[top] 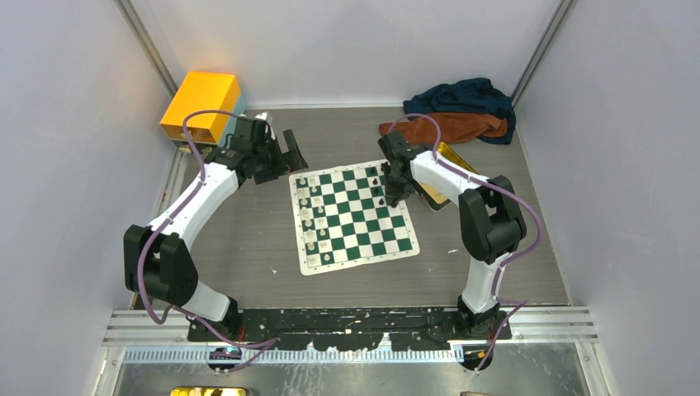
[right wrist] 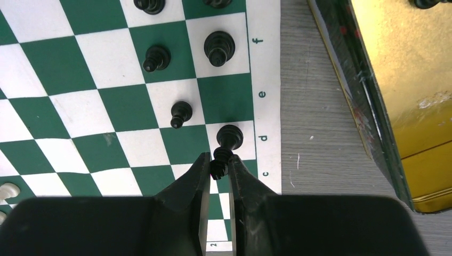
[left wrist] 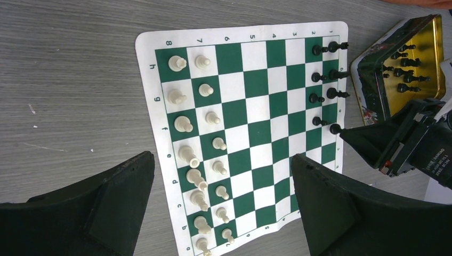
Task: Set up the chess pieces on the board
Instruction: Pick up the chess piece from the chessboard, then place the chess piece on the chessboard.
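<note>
The board (top: 363,227) lies flat mid-table. Cream chess pieces (left wrist: 194,160) fill its two left files in the top view; a few black chess pieces (right wrist: 157,57) stand at its far right corner. My right gripper (right wrist: 217,160) is shut on the top of a black piece (right wrist: 230,136) whose base rests on the white edge square by the letter d. In the top view the right gripper (top: 388,194) hangs over the board's right edge. Above the table beyond the board's far left corner, my left gripper (top: 289,153) is open and holds nothing.
A gold tin (left wrist: 426,32) with several black pieces (left wrist: 408,61) in it sits just right of the board, under the right arm. An orange box (top: 202,103) stands at the back left. Blue (top: 462,97) and rust-brown (top: 450,126) cloths lie at the back right.
</note>
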`<state>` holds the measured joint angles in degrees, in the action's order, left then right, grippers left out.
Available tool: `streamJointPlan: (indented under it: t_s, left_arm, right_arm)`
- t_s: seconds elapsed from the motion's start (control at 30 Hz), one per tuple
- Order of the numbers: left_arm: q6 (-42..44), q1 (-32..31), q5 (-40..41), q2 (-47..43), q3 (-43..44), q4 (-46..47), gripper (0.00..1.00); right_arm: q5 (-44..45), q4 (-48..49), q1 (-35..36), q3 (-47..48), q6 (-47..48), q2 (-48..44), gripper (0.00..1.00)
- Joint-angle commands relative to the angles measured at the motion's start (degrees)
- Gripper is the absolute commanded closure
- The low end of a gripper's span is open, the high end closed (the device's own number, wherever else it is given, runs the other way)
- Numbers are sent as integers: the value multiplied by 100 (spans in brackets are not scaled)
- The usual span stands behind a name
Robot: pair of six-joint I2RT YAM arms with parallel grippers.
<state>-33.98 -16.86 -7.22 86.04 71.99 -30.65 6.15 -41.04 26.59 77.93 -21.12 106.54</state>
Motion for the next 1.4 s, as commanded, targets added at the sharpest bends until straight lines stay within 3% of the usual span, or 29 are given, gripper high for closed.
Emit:
streamJointPlan:
  t_s: [0.0, 0.6, 1.37]
  left_arm:
    - [65, -19, -34, -80, 134, 146, 0]
    - [49, -20, -52, 82, 251, 165, 0]
    - [47, -19, -60, 265, 378, 177, 0]
  right_arm:
    - [115, 6, -1, 293, 52, -160, 96]
    - [-528, 42, -273, 645, -138, 197, 96]
    - [-536, -1, -375, 779, -151, 505, 92]
